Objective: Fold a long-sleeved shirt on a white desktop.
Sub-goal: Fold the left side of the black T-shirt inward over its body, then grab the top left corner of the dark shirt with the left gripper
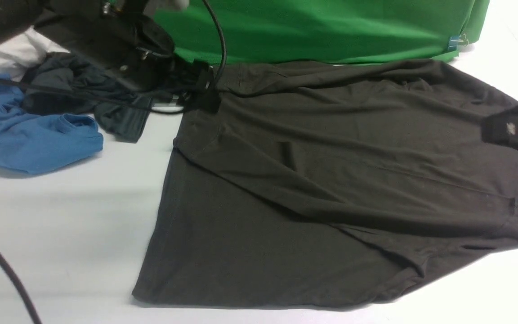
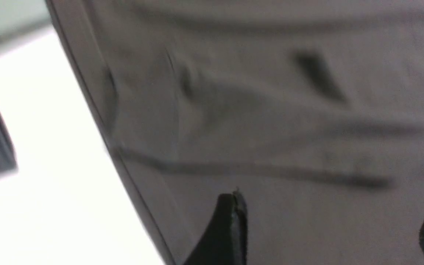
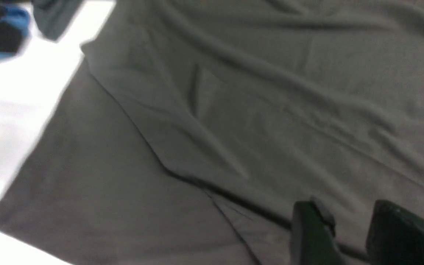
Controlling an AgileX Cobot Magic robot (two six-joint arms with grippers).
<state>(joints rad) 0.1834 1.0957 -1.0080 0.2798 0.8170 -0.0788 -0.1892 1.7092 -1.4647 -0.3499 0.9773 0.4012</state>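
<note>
The left gripper (image 2: 335, 200) stands wide open well above the long-sleeved shirt (image 1: 322, 180), its dark fingertips (image 2: 230, 224) far apart with only flat cloth showing between them. The front view does not show this: there its tip is a dark mass against dark cloth at the shirt's far left corner. The right gripper (image 3: 350, 235) has its jaws parted a little, nothing pinched between them, over the shirt's right part; in the front view it is only a blurred black shape cut off by the right edge. The shirt lies spread on the white bench (image 1: 61, 225), one layer folded over another along a diagonal edge that the right wrist view shows close up. Only the front view takes in the green backdrop (image 1: 322, 27) behind; it also shows the blue shirt (image 1: 38, 139) and dark grey garment (image 1: 83, 85) bunched to the left, the latter partly hidden by the left arm. The left wrist view is smeared, and the shirt's right end runs out of frame.
</note>
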